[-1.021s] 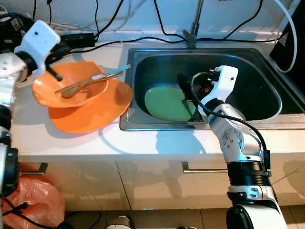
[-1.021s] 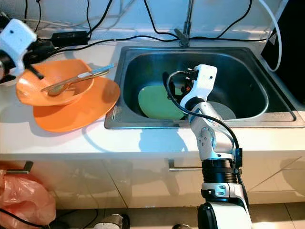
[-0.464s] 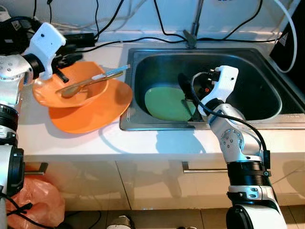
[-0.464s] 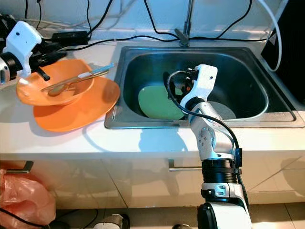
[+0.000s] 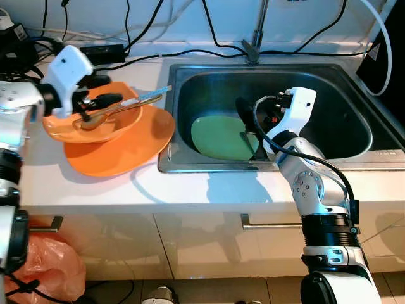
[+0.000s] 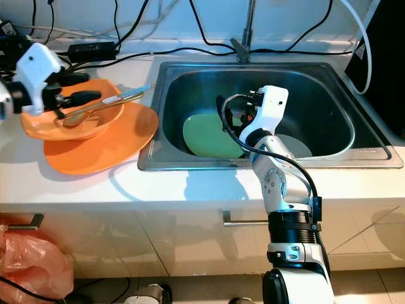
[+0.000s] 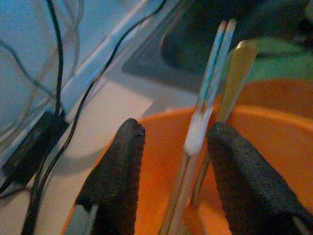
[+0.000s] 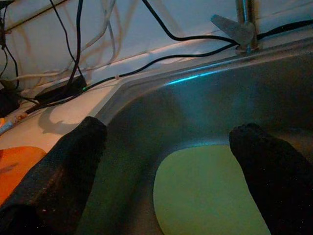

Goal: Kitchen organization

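The left pincer [image 7: 168, 183] hangs released, straddling the chopsticks [image 7: 205, 117] and spoon [image 7: 234, 78] in the orange bowl [image 5: 88, 123] at ten o'clock. The right pincer [image 8: 171, 171], also released, hovers over the green plate [image 5: 221, 138] in the sink [image 5: 354, 82]; nothing looks sorted yet.

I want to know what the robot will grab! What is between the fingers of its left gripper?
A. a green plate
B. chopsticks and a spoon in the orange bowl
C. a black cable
B: the left gripper straddles the chopsticks and spoon over the orange bowl.
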Available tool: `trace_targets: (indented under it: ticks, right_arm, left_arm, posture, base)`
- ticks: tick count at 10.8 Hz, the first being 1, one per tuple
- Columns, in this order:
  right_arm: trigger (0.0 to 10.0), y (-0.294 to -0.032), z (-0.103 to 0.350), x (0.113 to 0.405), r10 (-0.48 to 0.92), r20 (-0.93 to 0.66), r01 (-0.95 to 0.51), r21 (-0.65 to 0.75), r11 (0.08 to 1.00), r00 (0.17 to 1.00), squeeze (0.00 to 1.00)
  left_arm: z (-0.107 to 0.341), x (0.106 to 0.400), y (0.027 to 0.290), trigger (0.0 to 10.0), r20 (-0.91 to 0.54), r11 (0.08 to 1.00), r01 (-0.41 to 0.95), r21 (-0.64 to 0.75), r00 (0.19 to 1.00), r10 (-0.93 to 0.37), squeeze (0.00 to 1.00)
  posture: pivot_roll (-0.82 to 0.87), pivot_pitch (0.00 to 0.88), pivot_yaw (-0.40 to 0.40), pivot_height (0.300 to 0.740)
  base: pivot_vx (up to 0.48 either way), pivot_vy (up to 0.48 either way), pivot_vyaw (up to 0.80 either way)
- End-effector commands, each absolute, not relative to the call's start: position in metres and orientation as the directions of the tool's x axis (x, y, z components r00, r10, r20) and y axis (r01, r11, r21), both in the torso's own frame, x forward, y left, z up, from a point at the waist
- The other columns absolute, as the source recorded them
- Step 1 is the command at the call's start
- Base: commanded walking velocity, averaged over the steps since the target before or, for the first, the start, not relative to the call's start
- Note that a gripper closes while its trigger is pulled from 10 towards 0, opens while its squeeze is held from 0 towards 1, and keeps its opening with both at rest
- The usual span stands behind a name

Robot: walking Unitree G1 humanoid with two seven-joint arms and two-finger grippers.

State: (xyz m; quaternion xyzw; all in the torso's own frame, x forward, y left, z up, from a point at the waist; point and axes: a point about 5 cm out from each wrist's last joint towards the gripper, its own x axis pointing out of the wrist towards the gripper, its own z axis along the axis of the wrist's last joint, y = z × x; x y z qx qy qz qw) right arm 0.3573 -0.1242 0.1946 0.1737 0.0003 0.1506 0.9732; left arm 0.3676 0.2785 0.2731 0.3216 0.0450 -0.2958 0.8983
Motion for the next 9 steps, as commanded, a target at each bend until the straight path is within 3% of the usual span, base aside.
trace_targets:
  ticks: [1, 3, 6, 7, 9]
  right_arm:
    - [10.0, -0.126, 0.19, 0.355, 0.29, 0.034, -0.285, 0.331, 0.899, 0.956, 0.0]
    - [10.0, -0.127, 0.19, 0.354, 0.289, 0.033, -0.283, 0.331, 0.9, 0.957, 0.0]
    - [10.0, -0.126, 0.191, 0.355, 0.298, 0.033, -0.291, 0.329, 0.898, 0.954, 0.0]
    - [10.0, -0.125, 0.191, 0.354, 0.299, 0.033, -0.293, 0.329, 0.898, 0.954, 0.0]
    - [10.0, -0.126, 0.19, 0.353, 0.297, 0.032, -0.29, 0.33, 0.898, 0.954, 0.0]
  left_arm:
    - [0.278, 0.366, 0.287, 10.0, -0.288, 0.617, 0.537, 0.575, 0.839, -0.462, 1.0]
    - [0.276, 0.362, 0.302, 10.0, -0.329, 0.618, 0.508, 0.601, 0.861, -0.388, 1.0]
    - [0.262, 0.357, 0.309, 10.0, -0.43, 0.552, 0.558, 0.62, 0.83, -0.356, 1.0]
    - [0.255, 0.355, 0.312, 10.0, -0.481, 0.522, 0.591, 0.615, 0.806, -0.345, 0.0]
    - [0.25, 0.357, 0.316, 10.0, -0.481, 0.536, 0.566, 0.627, 0.822, -0.305, 0.0]
  posture:
    - [0.14, 0.073, 0.038, 0.74]
    - [0.14, 0.075, 0.033, 0.74]
    - [0.14, 0.077, 0.032, 0.74]
    - [0.14, 0.078, 0.034, 0.74]
    - [0.13, 0.081, 0.036, 0.74]
  base:
    - [0.0, 0.0, 0.0]
    - [0.0, 0.0, 0.0]
    - [0.0, 0.0, 0.0]
    - [0.0, 0.0, 0.0]
    - [0.0, 0.0, 0.0]
